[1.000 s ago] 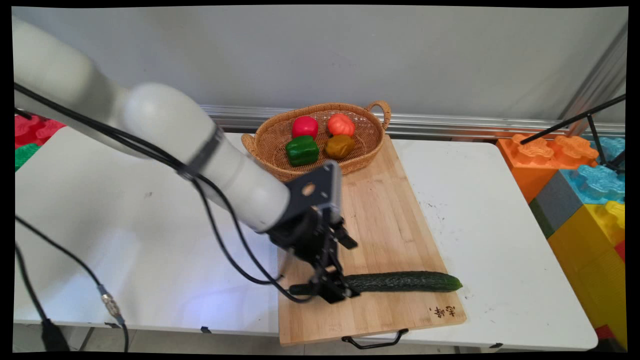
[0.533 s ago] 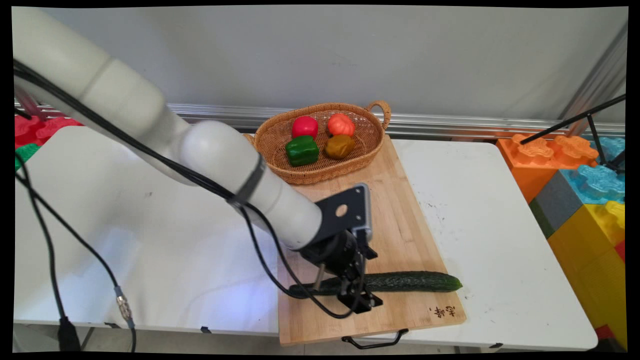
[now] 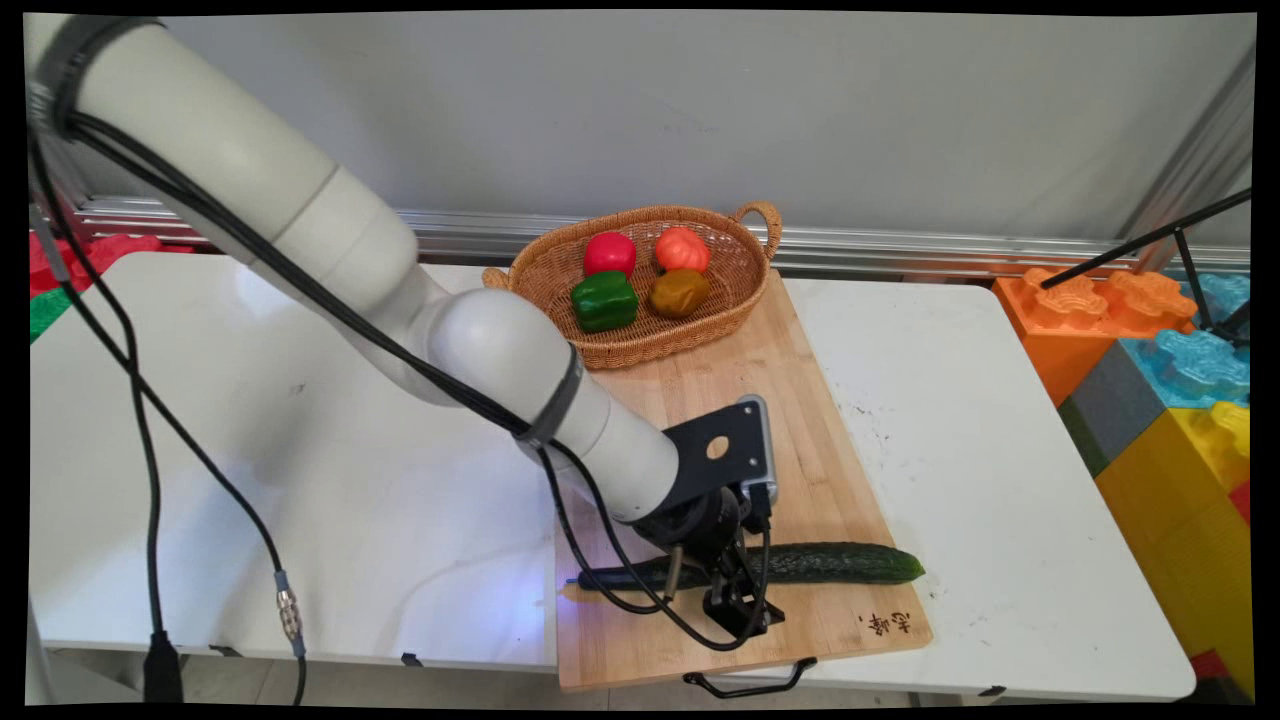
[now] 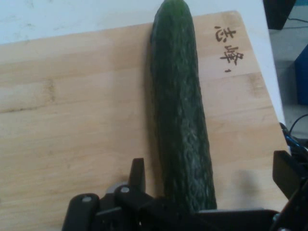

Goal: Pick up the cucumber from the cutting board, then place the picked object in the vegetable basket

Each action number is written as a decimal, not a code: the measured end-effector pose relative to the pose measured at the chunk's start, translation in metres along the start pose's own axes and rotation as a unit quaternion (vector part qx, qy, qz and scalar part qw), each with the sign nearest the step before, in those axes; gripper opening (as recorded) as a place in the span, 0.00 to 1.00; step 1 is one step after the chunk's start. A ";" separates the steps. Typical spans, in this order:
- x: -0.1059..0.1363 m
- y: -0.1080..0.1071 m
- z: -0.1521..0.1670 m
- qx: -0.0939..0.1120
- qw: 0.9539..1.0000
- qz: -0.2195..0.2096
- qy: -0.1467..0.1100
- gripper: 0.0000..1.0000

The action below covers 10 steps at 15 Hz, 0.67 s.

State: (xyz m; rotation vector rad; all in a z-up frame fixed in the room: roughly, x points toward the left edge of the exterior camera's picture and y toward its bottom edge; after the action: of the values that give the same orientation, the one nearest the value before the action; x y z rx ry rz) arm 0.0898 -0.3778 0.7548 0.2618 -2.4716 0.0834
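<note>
Main view: we see a white table (image 3: 300, 480) w/ a few scuffs and dark specks, set against a plain grey wall w/ a metal rail along its base. A pale bamboo cutting board (image 3: 790, 400) lies on the table, running from the far side to the near edge; it has a black handle (image 3: 750, 683) at the near end and dark characters (image 3: 885, 624) near its right near corner. On the board's far end sits an oval wicker basket (image 3: 560, 275) w/ loop handles, holding a red pepper (image 3: 610, 253), an orange one (image 3: 682, 249), a green one (image 3: 604, 301) and a brownish-yellow one (image 3: 680, 292), all glossy, plastic-looking. To the right of the table stand big foam blocks (image 3: 1160, 380) in orange, blue, grey, yellow; a black tripod leg crosses in front of them. Red and green blocks show at far left.

A long dark green cucumber (image 3: 850, 563) lies across the board's near part, bumpy skin, tapered tip toward the right. The black gripper (image 3: 738, 590) is down over the cucumber's middle-left section, cables looping below it.

Hand view: we see the cucumber (image 4: 183, 120) running up the picture on the wood grain, its lower end reaching into the gripper's (image 4: 211, 192) linkage. One finger (image 4: 138, 174) stands left of it, the other at far right, so the jaws are apart, straddling the cucumber, not clamped on it. The characters (image 4: 228, 43) sit just right of the cucumber's far end.
</note>
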 end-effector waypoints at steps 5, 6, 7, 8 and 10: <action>0.000 -0.001 0.012 0.001 1.000 -0.008 -0.005 0.00; 0.000 -0.001 0.013 0.002 1.000 -0.008 -0.006 0.00; 0.000 -0.002 0.014 0.002 1.000 -0.008 -0.007 0.00; 0.000 -0.002 0.015 0.003 1.000 -0.010 -0.007 0.00; 0.002 -0.002 0.014 0.003 1.000 -0.015 -0.007 0.00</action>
State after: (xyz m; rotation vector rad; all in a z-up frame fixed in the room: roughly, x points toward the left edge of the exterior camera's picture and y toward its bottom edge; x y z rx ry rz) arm 0.0809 -0.3820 0.7449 0.3034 -2.4816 0.0763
